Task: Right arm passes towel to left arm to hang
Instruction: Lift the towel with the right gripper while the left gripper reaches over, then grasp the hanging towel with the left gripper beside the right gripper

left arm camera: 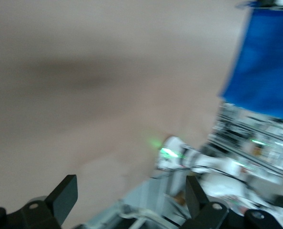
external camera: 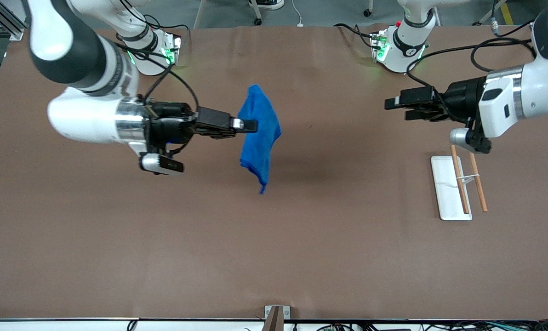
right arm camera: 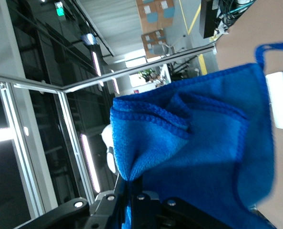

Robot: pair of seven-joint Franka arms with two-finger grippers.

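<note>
Brown paper covers the table (external camera: 117, 257), which fills the front view from the arm bases at the top to the camera's edge. Reading that view from its left edge, I see the right gripper (external camera: 251, 125) reaching level over the middle of the table, its fingers pressed together on the towel (external camera: 259, 133). The towel hangs clear of the surface over the table's centre, pinched near its upper half. Its long axis runs down the view, from a rounded bunch at the top to a single corner pointing toward the front camera. A soft shadow lies on the paper just beside it, toward the left arm's end.

Farther along, the left gripper (external camera: 396, 108) hovers over the table toward the left arm's end, its fingers spread and holding nothing, pointed at the towel and well apart from it. Nearer the front camera than that gripper, a white base (external camera: 448, 197) lies on the table with two thin wooden rods (external camera: 460, 181) on it.

In the right wrist view I see what the front view hides: the towel (right arm camera: 203, 152) folded over itself, its stitched edge and a small loop (right arm camera: 270, 47) at one corner. The left wrist view shows the towel (left arm camera: 267, 67) only as a blurred blue patch above the two spread fingertips (left arm camera: 65, 193).
</note>
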